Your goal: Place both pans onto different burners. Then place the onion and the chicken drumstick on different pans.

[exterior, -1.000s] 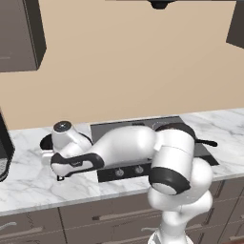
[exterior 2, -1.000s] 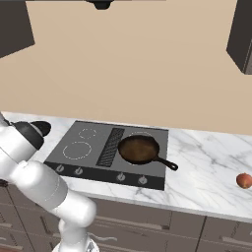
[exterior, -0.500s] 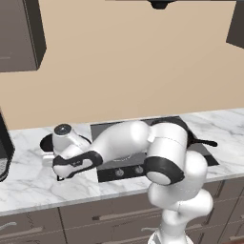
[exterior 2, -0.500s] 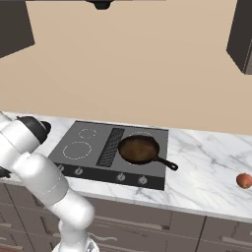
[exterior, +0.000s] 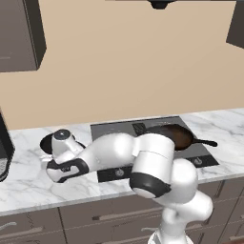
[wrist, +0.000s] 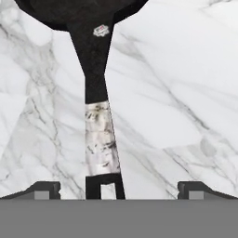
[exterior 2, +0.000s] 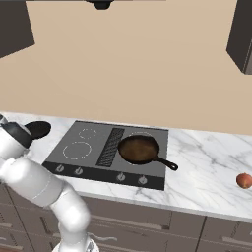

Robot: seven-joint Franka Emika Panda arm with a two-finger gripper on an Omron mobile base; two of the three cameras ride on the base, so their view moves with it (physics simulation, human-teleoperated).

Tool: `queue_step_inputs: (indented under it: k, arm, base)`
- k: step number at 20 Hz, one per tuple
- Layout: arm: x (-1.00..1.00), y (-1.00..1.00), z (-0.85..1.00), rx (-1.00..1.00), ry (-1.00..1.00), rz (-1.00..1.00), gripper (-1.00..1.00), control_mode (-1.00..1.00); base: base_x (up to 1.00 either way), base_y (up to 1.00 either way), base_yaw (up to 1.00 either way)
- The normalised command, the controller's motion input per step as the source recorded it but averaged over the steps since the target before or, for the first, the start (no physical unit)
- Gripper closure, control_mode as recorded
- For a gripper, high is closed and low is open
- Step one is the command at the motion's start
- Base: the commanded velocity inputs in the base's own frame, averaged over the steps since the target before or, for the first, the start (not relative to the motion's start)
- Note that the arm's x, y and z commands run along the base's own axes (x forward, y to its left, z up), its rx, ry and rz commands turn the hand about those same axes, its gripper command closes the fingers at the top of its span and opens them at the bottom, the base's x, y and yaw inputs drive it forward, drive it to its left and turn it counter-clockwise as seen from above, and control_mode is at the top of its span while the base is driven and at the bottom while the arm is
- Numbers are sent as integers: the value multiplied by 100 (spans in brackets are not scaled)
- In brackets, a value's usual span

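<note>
Presently the second pan remains unplaced: the brown-interior pan (exterior 2: pixel 139 149) sits on a right burner, while the black pan (exterior 2: pixel 38 129) lies on the marble counter (exterior 2: pixel 206 167) at nine o'clock of the cooktop (exterior 2: pixel 88 147). Gripper (wrist: pixel 119 188) spread wide, straddling the silvery handle end (wrist: pixel 102 139), nothing pinched. Next, in my judgement: descend, clamp the handle.

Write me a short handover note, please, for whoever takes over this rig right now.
Gripper: open, holding nothing, fingertips either side of the black pan's handle on the marble counter.
Black pan: on the counter left of the cooktop, not yet on a burner.
Brown pan: already on the cooktop's right burner.
Onion: on the counter far right.
Left: grasp the black pan, set it on a left burner, then load onion and drumstick, one per pan.
</note>
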Motion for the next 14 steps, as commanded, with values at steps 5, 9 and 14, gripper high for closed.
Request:
queue_step_inputs:
  k: [5, 9, 14]
  arm:
    - [14, 17, -9, 0, 0, 0, -100, -100]
    - [10, 3, -13, 0, 0, 0, -100, -100]
    - [2, 0, -28, 0, 0, 0, 100, -100]
  base:
    - [0, 0, 0]
    - [0, 0, 0]
    - [0, 0, 0]
